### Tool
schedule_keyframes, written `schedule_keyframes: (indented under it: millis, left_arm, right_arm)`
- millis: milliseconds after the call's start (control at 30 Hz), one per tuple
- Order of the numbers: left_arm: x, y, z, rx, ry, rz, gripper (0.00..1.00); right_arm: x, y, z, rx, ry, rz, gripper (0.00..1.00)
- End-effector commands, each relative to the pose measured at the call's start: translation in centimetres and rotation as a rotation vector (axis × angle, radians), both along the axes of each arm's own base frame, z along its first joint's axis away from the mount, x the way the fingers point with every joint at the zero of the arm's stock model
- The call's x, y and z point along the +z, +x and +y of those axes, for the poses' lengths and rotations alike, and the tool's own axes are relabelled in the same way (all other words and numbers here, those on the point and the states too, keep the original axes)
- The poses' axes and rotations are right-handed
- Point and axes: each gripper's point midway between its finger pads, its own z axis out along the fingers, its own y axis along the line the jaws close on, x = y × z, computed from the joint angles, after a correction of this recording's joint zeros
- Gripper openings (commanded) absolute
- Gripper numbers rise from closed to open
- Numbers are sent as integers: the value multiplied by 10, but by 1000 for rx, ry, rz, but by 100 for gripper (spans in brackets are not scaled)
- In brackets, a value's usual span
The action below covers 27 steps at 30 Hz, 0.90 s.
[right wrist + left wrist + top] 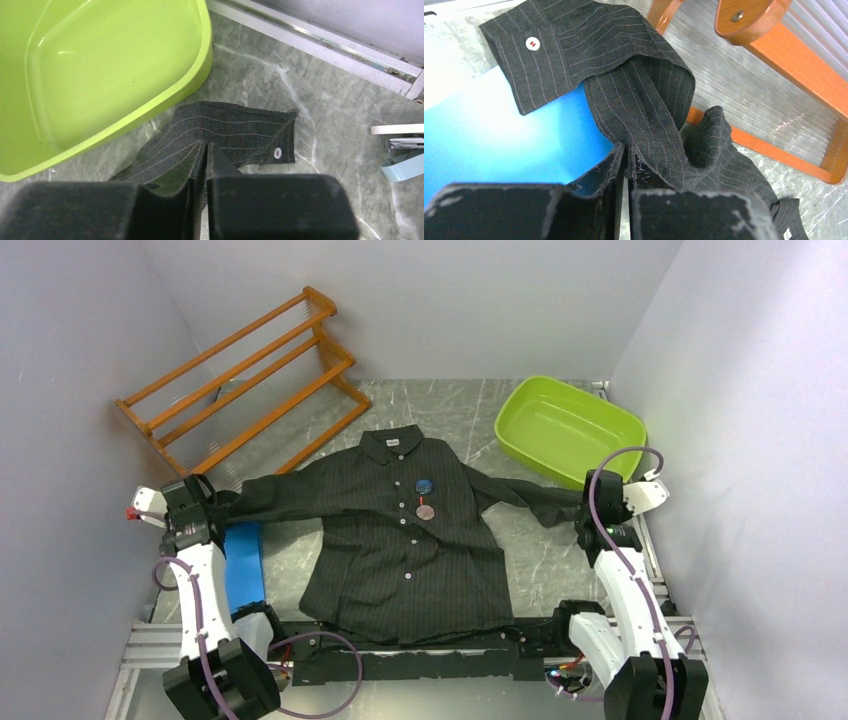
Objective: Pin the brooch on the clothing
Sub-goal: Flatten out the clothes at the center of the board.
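At the centre of the table [545,560], reaching its near edge, the clothing [405,570] lies flat, front up, with a blue brooch [424,484] and a pink brooch [425,511] on its chest. Left pincer [628,150] and right pincer [206,147] each clamp a sleeve end.

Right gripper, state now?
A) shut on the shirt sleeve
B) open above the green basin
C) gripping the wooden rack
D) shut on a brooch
A: in the right wrist view the right gripper has its fingers pressed together with the pinstriped shirt sleeve pinched between them. The green basin sits beside it, untouched.
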Motion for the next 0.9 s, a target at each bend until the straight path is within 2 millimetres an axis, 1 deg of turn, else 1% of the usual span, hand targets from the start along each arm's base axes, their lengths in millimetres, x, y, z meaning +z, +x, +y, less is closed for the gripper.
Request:
schedule_keyframes:
  millis: [0, 33, 67, 100, 133, 167, 200, 233, 300, 367, 400, 433, 533, 633, 700, 800, 867]
  left_arm:
    - [19, 0, 6, -9, 34, -11, 30]
    - [22, 1, 4, -26, 34, -15, 44]
    - [25, 3, 1, -50, 30, -24, 62]
    - [29, 6, -1, -82, 41, -31, 77]
    - [35, 11, -7, -134, 39, -47, 87]
    - [39, 14, -11, -173, 38, -55, 92]
    - [45, 19, -18, -230, 34, -72, 94]
    - [49, 22, -24, -271, 26, -87, 94]
    - [57, 28, -39, -355, -8, -114, 94]
    - [62, 33, -57, -456, -40, -141, 94]
    - [64, 35, -66, -497, -60, -158, 94]
    - [68, 39, -78, -557, -74, -189, 94]
    - [72, 44, -113, -713, -97, -242, 94]
    - [69, 49, -144, -839, -80, -230, 94]
    - [62, 53, -165, -912, -66, -205, 94]
    - [48, 62, -203, -1043, -73, -160, 90]
    - [39, 69, -223, -1111, -63, -111, 87]
  right_arm:
    - [33, 10, -4, -20, -8, -94, 14]
    - [37, 14, -1, 12, -11, -100, 20]
    - [40, 17, 2, 40, -10, -101, 28]
    - [43, 19, 4, 62, -14, -102, 40]
    - [47, 22, 7, 87, -15, -106, 57]
    - [50, 26, 13, 134, -11, -106, 75]
    - [54, 30, 19, 179, -10, -110, 87]
    - [60, 35, 24, 227, -14, -121, 92]
    - [72, 47, 41, 350, -11, -155, 97]
    - [85, 58, 65, 518, -20, -197, 99]
    - [91, 63, 78, 604, -14, -222, 100]
    - [101, 69, 95, 707, -13, -276, 100]
    - [110, 78, 138, 949, 38, -349, 100]
    - [107, 90, 170, 1109, 75, -318, 99]
    - [100, 97, 197, 1208, 72, -254, 99]
    - [84, 108, 229, 1302, 19, -120, 99]
    - [69, 118, 247, 1341, -11, -30, 97]
